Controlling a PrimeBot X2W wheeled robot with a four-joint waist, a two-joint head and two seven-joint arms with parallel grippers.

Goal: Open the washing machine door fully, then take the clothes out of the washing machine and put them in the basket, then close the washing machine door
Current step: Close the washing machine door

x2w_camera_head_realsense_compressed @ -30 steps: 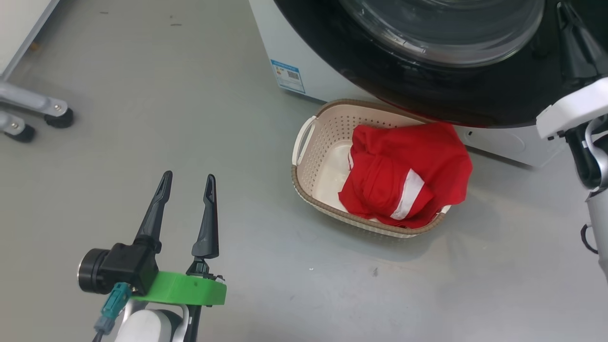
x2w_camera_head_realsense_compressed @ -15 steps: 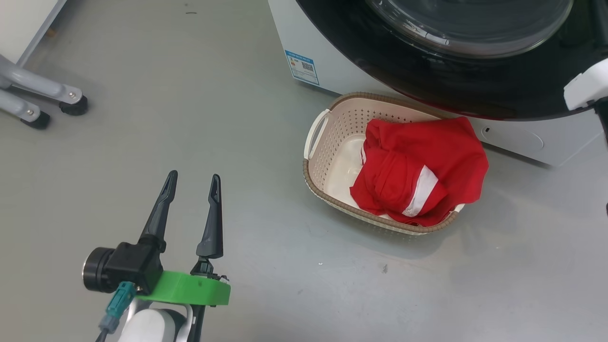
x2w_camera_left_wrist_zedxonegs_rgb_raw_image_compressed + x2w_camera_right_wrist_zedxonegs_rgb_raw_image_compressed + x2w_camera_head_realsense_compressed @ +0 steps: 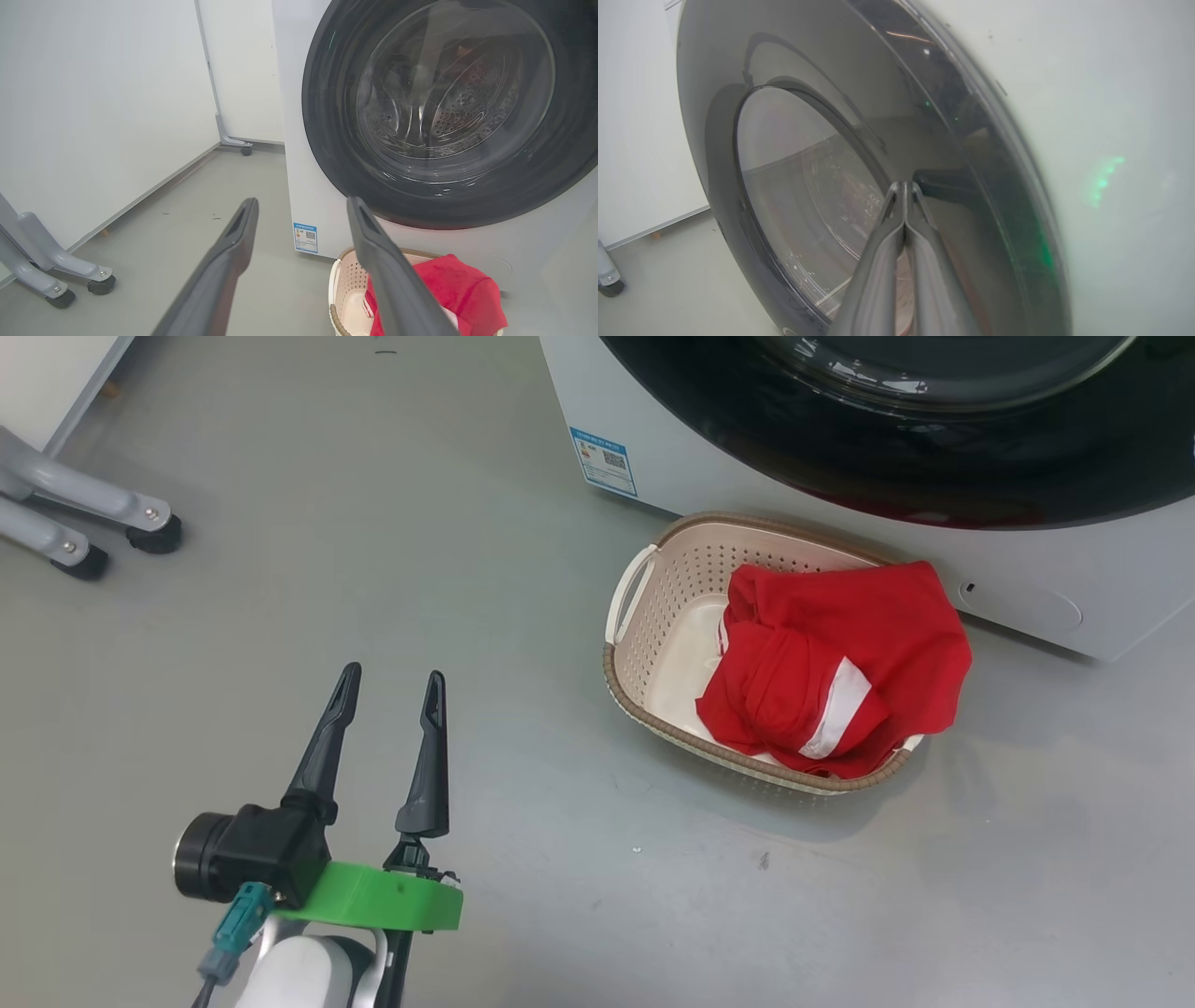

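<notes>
castor legs (image 3: 89, 523): far left on the floor (image 3: 420, 504), grey, cut off by the head view's edge; upper frame out of sight.
blue sticker (image 3: 607, 460): low on the left corner of the washing machine (image 3: 672, 490); print too small to read.
basket (image 3: 631, 695): on the floor just in front of the machine; left handle plain to see, right rim and right handle buried under cloth. In the left wrist view (image 3: 337, 280), partly behind a finger and cropped at the bottom.
clothes (image 3: 840, 644): red with a white stripe, heaped in the basket's right half and draped over its right rim; count of garments impossible to tell.
washing machine door (image 3: 840, 467): glossy black, upper part cropped in the head view. In the left wrist view (image 3: 327, 121), flat against the machine's white front (image 3: 292, 140), steel drum dimly visible through the glass, right edge cut off. Latched or not: cannot tell.
left hand (image 3: 393, 672): released, fingers spread wide, grasping nothing, touching nothing; above bare floor, well to the left of the basket. In its own wrist view (image 3: 302, 200), aimed toward the machine's lower left corner.
right hand (image 3: 903, 185): clenched, fingers pressed together, nothing seen between them; tips at the door's dark ring (image 3: 714, 93), just beside the glass. Contact with the door's surface: cannot tell, view blurred and full of reflections.
</notes>
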